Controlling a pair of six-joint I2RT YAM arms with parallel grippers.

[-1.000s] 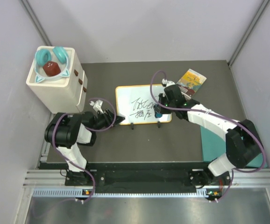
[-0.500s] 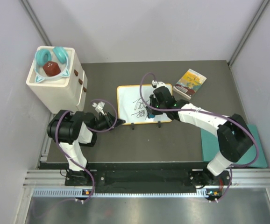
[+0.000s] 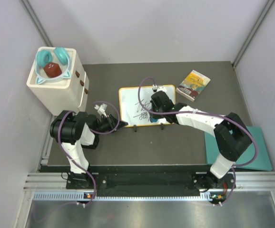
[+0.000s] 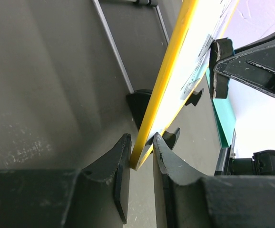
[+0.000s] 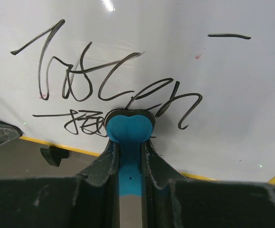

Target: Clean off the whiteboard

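Left hand [image 4: 140, 159] tight on whiteboard [image 4: 192, 57], right hand [image 5: 128, 142] tight on blue eraser [image 5: 129, 127]; headphones [image 3: 62, 55] on white drawer unit.

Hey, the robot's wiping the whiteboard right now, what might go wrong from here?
One: the left tool pinches the whiteboard only at a corner of its yellow frame, so a sideways push from wiping may twist it or slip it loose. Two: the blue eraser in the right tool is narrow next to the black writing, so single passes will likely leave strokes behind.
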